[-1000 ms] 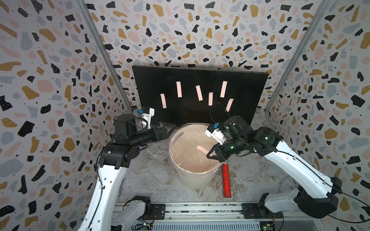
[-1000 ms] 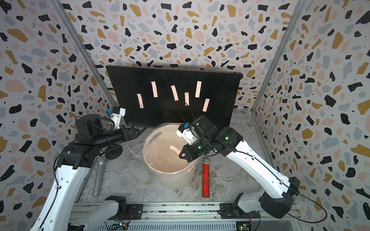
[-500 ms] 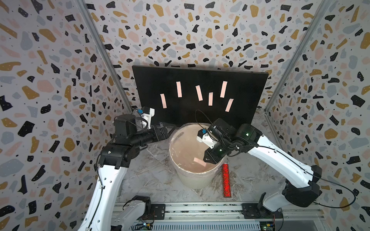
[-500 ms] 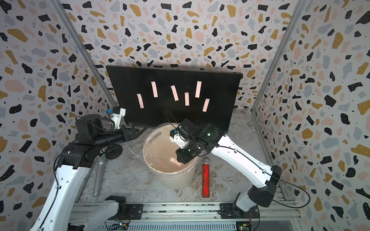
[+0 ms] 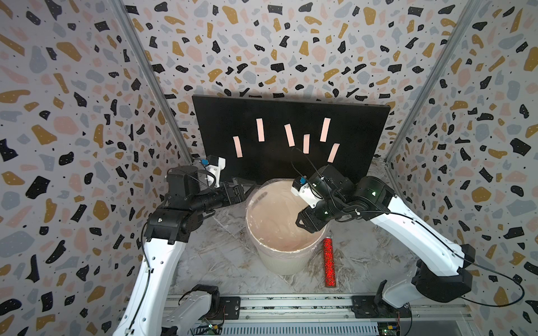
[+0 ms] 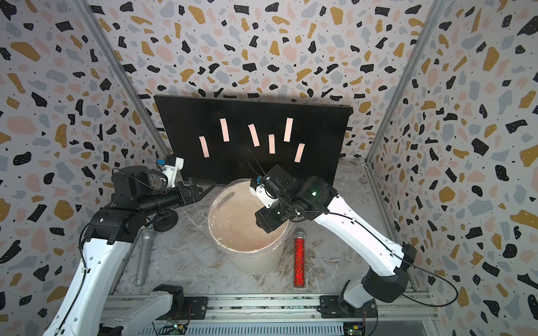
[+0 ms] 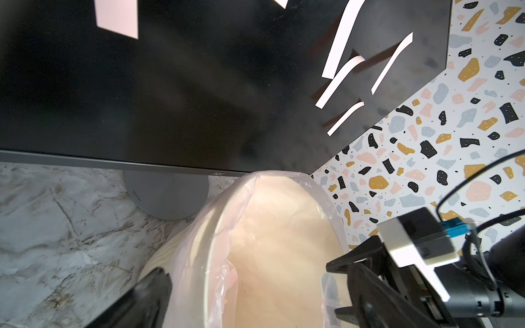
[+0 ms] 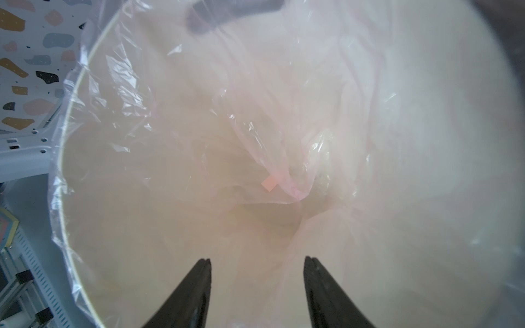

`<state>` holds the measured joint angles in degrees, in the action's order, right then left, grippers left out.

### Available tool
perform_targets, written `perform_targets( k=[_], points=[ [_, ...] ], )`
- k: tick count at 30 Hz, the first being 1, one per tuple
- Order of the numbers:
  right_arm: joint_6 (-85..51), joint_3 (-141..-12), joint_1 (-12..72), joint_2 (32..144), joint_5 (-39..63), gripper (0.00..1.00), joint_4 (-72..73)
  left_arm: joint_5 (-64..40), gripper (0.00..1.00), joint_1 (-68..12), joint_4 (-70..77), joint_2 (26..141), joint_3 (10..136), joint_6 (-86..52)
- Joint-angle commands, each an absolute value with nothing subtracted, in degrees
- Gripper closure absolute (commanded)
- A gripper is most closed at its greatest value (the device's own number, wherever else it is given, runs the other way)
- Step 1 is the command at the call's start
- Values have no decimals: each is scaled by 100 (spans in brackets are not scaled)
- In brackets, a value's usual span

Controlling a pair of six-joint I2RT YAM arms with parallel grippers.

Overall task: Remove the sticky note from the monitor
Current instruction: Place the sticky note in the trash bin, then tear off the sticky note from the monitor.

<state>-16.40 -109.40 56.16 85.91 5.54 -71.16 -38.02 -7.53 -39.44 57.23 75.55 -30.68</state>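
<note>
Terrazzo walls (image 5: 87,87) around, six pink notes (image 5: 260,130) are left on the monitor (image 5: 221,116); one note (image 8: 269,183) lies in the bin (image 5: 279,261) under the right gripper (image 8: 257,259), jaws parted, empty.

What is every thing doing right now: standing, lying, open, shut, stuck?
monitor, upright, screen dark.
sticky notes, six stuck on the screen, some curling.
bin, upright, lined with a bag.
note in the bin, lying deep inside.
left end effector, open, empty.
right end effector, open, empty, over the bin.
red tube, lying flat.
grey cylinder, lying flat.
</note>
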Motion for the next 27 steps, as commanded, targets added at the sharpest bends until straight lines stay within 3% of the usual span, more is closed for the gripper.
perform_targets(
  k=[1,7,15,27],
  points=[
    [-1702,-11248,5634,8171,22,36,-6842,-3797,0,-773,-3823,5697,7508,-2981],
    [-1894,-11323,5407,7871,-417,22,-6253,-3805,1,-773,-3823,5680,7476,-2988],
    [-2102,-11159,4592,7687,-159,1,-5663,-3797,1,-783,-3813,5654,7427,-2972],
    [-3128,-9733,2795,7462,1694,1,-4007,-3823,0,-782,-3787,5645,7389,-2972]
  ],
)
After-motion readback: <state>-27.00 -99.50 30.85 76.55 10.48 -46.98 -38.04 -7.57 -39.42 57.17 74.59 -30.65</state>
